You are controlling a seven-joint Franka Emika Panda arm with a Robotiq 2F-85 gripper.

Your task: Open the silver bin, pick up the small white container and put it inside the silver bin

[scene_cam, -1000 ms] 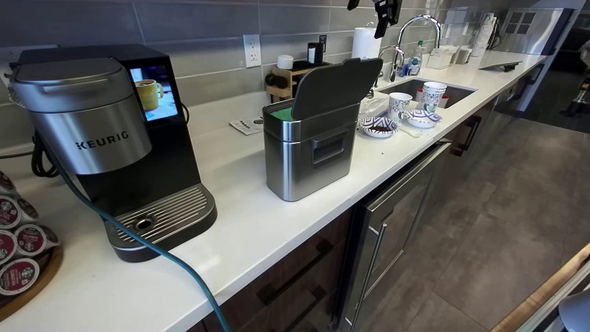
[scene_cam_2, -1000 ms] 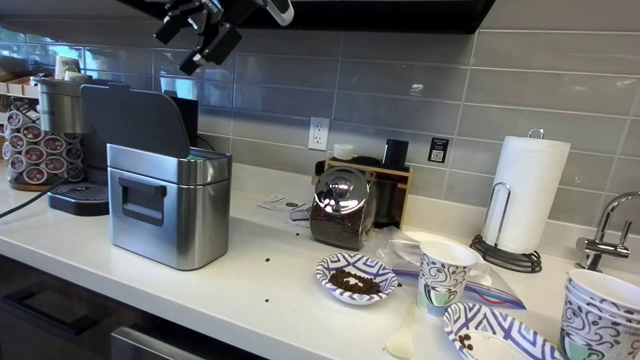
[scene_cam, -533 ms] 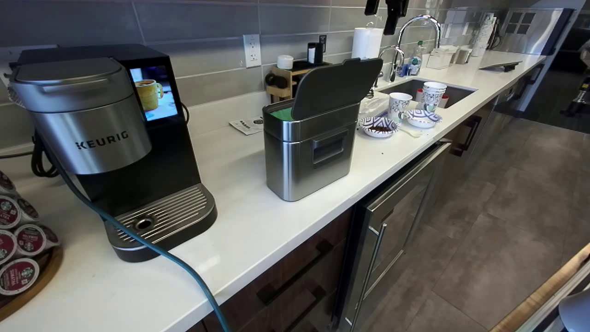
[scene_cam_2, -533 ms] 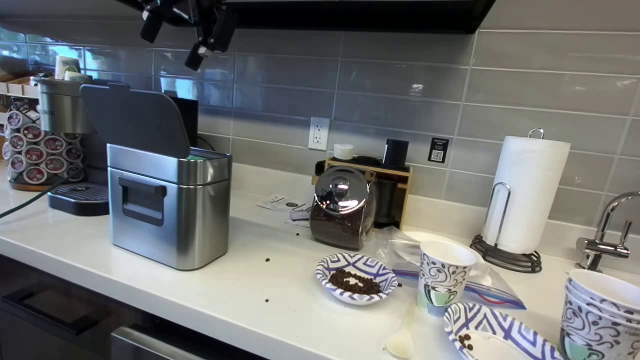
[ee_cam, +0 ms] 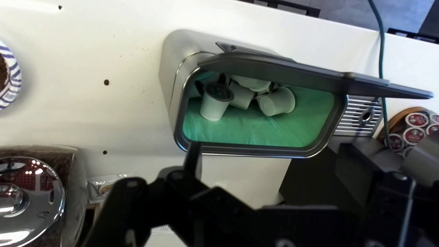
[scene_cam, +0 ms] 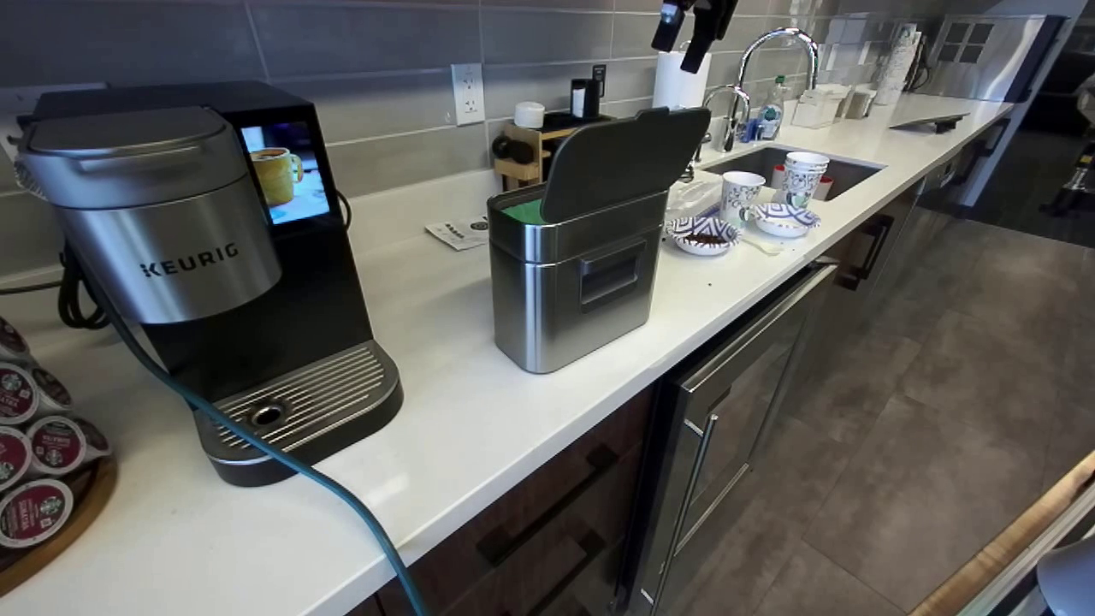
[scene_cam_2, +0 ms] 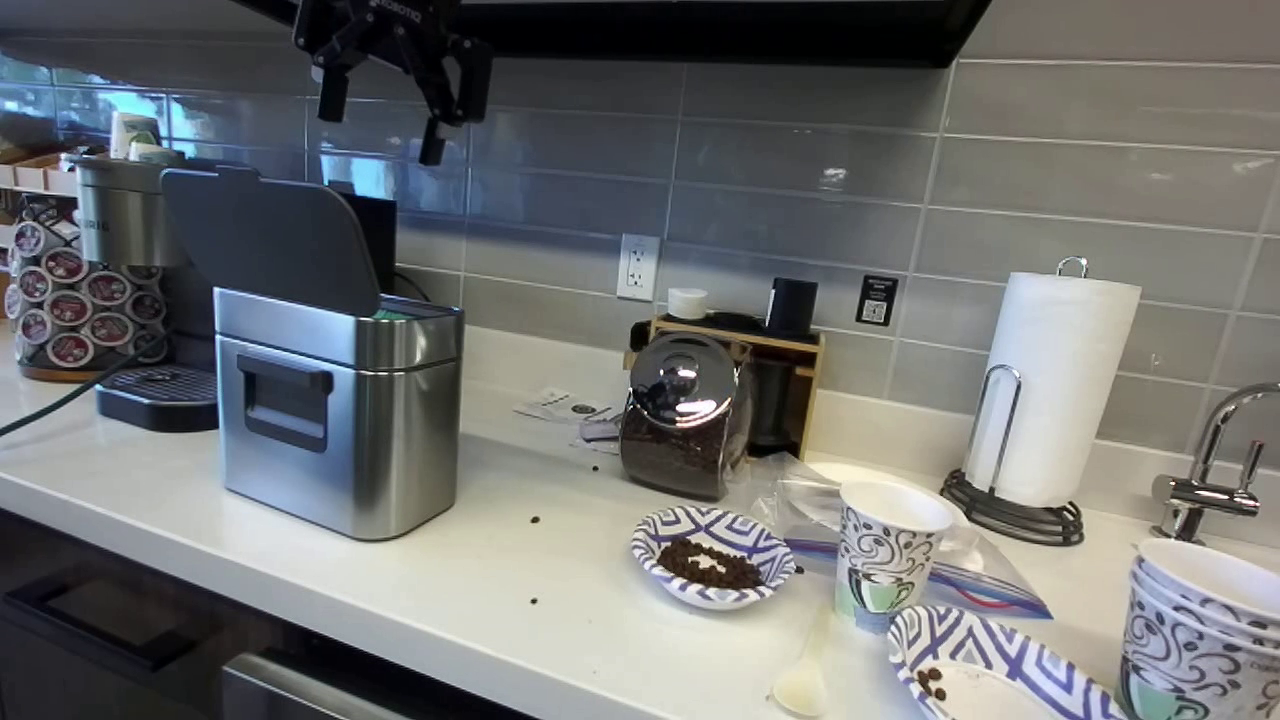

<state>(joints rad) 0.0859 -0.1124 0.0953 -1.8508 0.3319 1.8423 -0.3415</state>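
The silver bin [scene_cam: 569, 308] stands on the counter in both exterior views [scene_cam_2: 405, 440], its dark lid [scene_cam: 624, 162] raised upright. In the wrist view the bin [ee_cam: 171, 75] shows a green liner and several small white containers inside, one with a dark top [ee_cam: 214, 108] and one lying tilted [ee_cam: 277, 102]. A small white round container also sits on a wooden stand [scene_cam_2: 686, 303]. I cannot tell which is the task's container. My gripper [scene_cam_2: 381, 132] is open and empty, high above the bin, pointing down; it also shows in the other exterior picture [scene_cam: 678, 53] and wrist view [ee_cam: 272, 149].
A Keurig coffee maker [scene_cam: 197, 265] and pod rack [scene_cam_2: 75, 300] stand beside the bin. A coffee-bean jar [scene_cam_2: 685, 420], a bowl of beans [scene_cam_2: 650, 545], a paper cup [scene_cam_2: 885, 555] and a paper towel roll [scene_cam_2: 1060, 390] stand on the counter. A dark cabinet [scene_cam_2: 760, 30] hangs above.
My gripper has turned and swung, its fingers now pointing more straight down and, over the last half second, sitting lower. It stays open. The bin and its raised lid have not moved.
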